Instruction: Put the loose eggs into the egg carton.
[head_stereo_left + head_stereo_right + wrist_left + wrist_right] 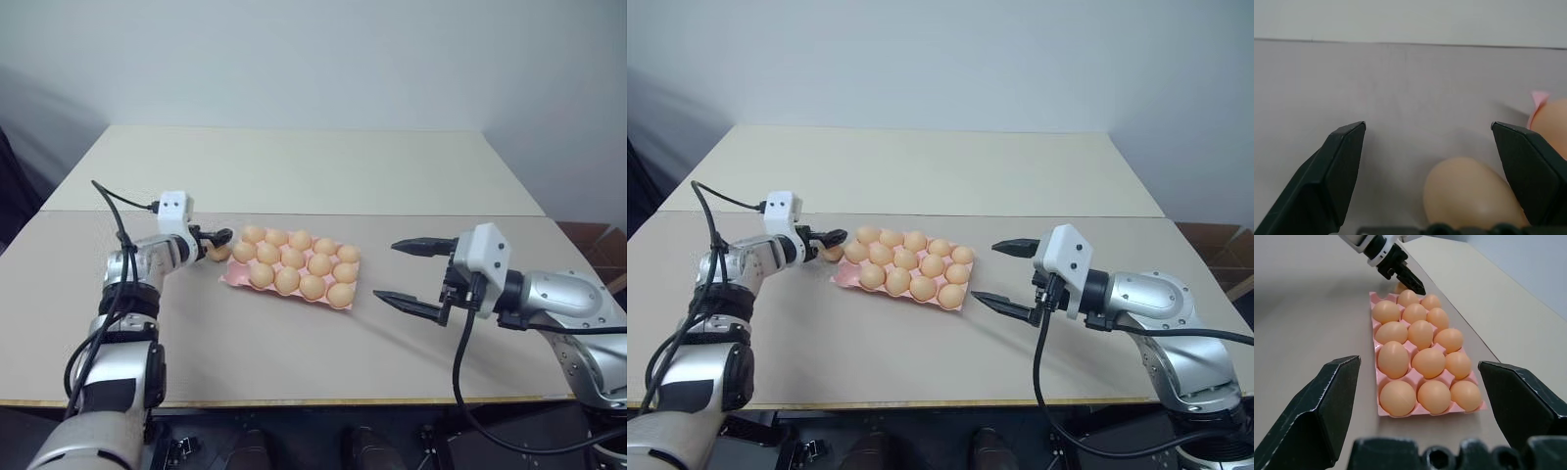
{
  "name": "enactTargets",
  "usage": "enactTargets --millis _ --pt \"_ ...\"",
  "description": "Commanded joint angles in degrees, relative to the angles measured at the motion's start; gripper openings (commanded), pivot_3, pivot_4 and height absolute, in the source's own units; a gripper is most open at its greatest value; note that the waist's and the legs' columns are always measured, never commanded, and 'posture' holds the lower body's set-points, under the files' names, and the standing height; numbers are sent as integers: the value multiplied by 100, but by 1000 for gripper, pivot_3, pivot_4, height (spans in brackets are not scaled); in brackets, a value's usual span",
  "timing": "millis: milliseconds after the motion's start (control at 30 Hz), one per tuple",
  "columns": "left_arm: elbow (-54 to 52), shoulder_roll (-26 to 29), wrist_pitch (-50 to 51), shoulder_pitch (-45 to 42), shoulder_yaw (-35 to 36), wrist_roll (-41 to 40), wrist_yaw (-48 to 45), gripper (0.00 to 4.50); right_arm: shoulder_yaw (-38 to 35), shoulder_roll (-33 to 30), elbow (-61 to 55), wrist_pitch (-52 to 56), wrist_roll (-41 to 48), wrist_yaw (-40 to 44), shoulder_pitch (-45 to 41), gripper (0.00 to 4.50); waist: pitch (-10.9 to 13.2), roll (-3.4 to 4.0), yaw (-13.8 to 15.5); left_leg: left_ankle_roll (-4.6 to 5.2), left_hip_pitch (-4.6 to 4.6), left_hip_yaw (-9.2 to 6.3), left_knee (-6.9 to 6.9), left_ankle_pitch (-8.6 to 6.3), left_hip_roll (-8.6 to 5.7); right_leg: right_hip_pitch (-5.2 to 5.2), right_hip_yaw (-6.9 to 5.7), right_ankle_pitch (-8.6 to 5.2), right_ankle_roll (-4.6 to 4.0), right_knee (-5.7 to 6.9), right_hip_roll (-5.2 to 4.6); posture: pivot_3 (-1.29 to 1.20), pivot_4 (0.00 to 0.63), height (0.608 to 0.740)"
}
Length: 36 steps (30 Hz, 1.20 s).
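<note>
- The table [294, 176], a pale beige surface made of two tops butted together along a seam, is carrying everything in front of a plain white wall [313, 59].
- The right gripper [416, 274] is hanging above the table just to the right of the carton, pointing toward it, with its two black fingers spread wide and nothing between them.
- The left gripper [217, 245] is reaching low over the table at the carton's far-left corner, its fingers also spread apart; in the left wrist view they are standing either side of one egg without visibly pressing on it.
- The egg carton [231, 278], a flat pink moulded tray, is lying near the middle of the table, slightly skewed, between the two grippers.
- Fourteen eggs are sitting in the carton's cups in three rows, as counted in the right wrist view; I cannot tell whether any cup is open at the far end.
- One loose egg [1469, 200], pale orange-tan, is lying on the table just beside the carton's far-left corner, inside the left gripper's open span and closer to one finger [1533, 171].
</note>
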Motion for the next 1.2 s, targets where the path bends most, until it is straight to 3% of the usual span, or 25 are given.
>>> enactTargets --millis 33,433,533,733,800,1067,1200 --pt "-339 121 214 142 22 57 12 4476 -134 -51 -161 -21 42 -39 -59 4500 0 0 0 0 0 0 1 0 0 0 0 -1 2 1 0 0 150 740" --pt "-1322 193 1020 653 -4 54 66 4476 -24 34 -138 -7 28 -99 -193 4500 -1 0 -50 0 6 0 4 1 0 1 4 -7 14 8 0 0 150 740" --pt "-1426 160 1162 749 -33 95 133 3888 -13 47 -137 -11 17 -132 -213 4500 -1 1 -51 0 7 0 4 1 0 1 4 -7 13 9 1 0 150 740" --pt "-1550 133 1186 777 15 106 158 1980 26 99 -105 -8 5 -189 -302 4500 -1 1 -30 0 7 0 5 1 0 2 4 -7 14 9 0 0 150 740" --pt "-1597 157 1222 778 26 106 161 1551 38 104 -112 -9 0 -196 -314 4500 -1 1 -22 0 6 0 5 1 0 2 4 -7 13 7 0 0 150 740" --pt "-2782 533 1489 1311 135 22 23 1439 58 116 -185 -12 25 -263 -249 4500 -1 1 -58 0 4 0 4 0 0 0 5 -4 7 7 0 0 150 740" --pt "-3943 1056 1035 1916 286 -320 -835 1439 14 89 -276 19 43 -303 -160 4500 0 0 -68 0 2 -1 3 0 2 -4 5 -4 6 7 0 0 150 740"
